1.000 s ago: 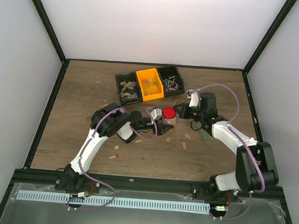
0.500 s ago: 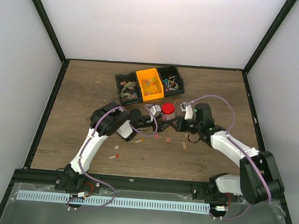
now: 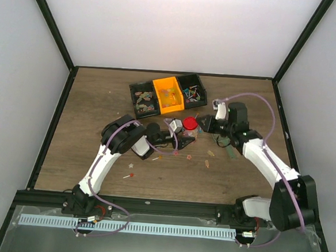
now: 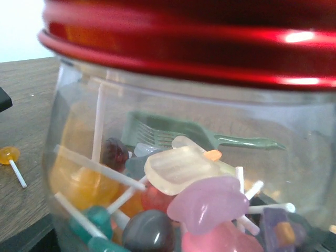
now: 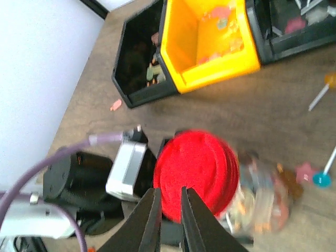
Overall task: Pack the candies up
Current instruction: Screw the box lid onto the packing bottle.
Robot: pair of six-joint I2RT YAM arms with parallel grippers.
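Jar [image 4: 73, 105] of candies [image 4: 207, 205], red lid [image 5: 195, 170] on, gripped by left end effector [image 3: 183, 140].

the brown wood-grain counter [image 3: 87, 126] carries three bins in a row near its far edge: an orange bin [image 3: 168, 95], with a left black bin [image 3: 144, 99] and a right black bin [image 3: 193, 91] touching its sides. just nearer than the orange bin is a red-lidded jar [image 3: 190, 127]; whether its base rests on the counter cannot be told. loose candies [image 3: 210, 153] lie scattered nearer still, a red lollipop [image 3: 130, 175] the farthest from the orange bin. a green scoop [image 4: 168, 131] lies to its near right.
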